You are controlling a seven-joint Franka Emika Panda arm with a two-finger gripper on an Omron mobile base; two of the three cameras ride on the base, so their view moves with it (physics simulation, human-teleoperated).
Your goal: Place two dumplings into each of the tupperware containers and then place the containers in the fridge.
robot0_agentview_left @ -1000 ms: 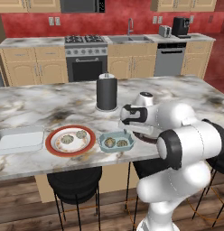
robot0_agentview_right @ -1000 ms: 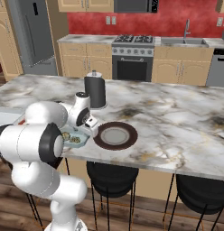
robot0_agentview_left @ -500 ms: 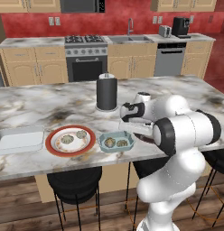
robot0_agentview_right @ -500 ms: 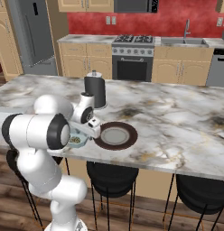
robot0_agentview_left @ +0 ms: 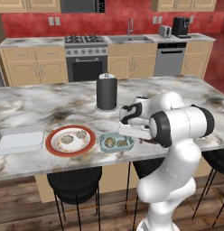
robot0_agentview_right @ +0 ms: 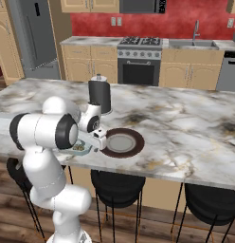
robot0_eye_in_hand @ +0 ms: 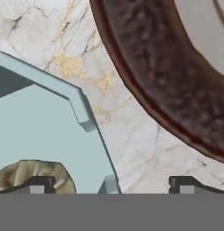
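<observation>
On the marble island counter (robot0_agentview_left: 37, 103): two tupperware containers, four dumplings, two round plates, one dark canister (robot0_agentview_left: 107, 92). Small light blue container (robot0_agentview_left: 116, 142) near the front edge, holding two dumplings (robot0_agentview_left: 110, 142) side by side. Larger white container (robot0_agentview_left: 20, 138) far off toward the left end, nothing visible inside. Between them a red-rimmed plate (robot0_agentview_left: 70, 140) with the other two dumplings (robot0_agentview_left: 66, 139) on it. Dark brown plate (robot0_agentview_right: 122, 143) just beside the blue container on its other side. Grey fridge (robot0_agentview_right: 33, 37) well apart, at the back left of the right base view, doors shut.

Gripper (robot0_eye_in_hand: 111, 184) low over the blue container's edge nearest the brown plate, jaws spread wide, gripping nothing. One fingertip (robot0_eye_in_hand: 38, 184) over the container floor, against a dumpling; the other above bare marble just short of the brown plate's rim, the container wall between them.
</observation>
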